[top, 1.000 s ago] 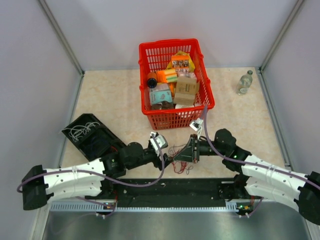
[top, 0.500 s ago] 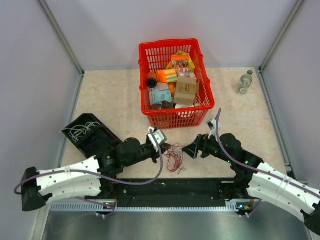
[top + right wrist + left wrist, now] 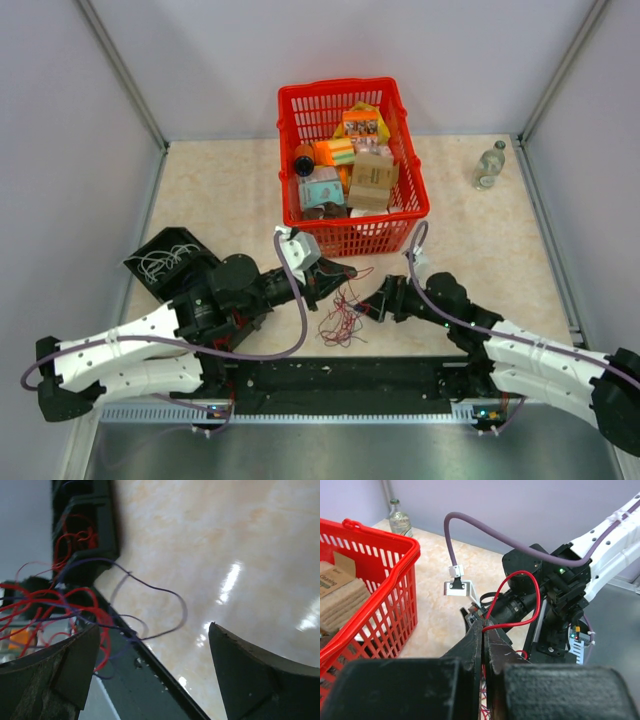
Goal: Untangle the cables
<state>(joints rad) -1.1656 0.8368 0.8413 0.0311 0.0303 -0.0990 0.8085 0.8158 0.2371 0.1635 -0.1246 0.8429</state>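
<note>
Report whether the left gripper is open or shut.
Shut. In the left wrist view the left gripper has its jaws pressed together, pinching a red strand of the cables.

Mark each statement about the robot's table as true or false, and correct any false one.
1. The left end effector is shut on a red strand of the tangle of thin, mostly red cables. True.
2. The right end effector is clamped on the same tangle. False: its jaws stand open and hold nothing.
3. The red plastic mesh basket is empty. False: it is filled with boxes and packets.
4. The small clear bottle stands on the table outside the basket, near the right wall. True.
</note>
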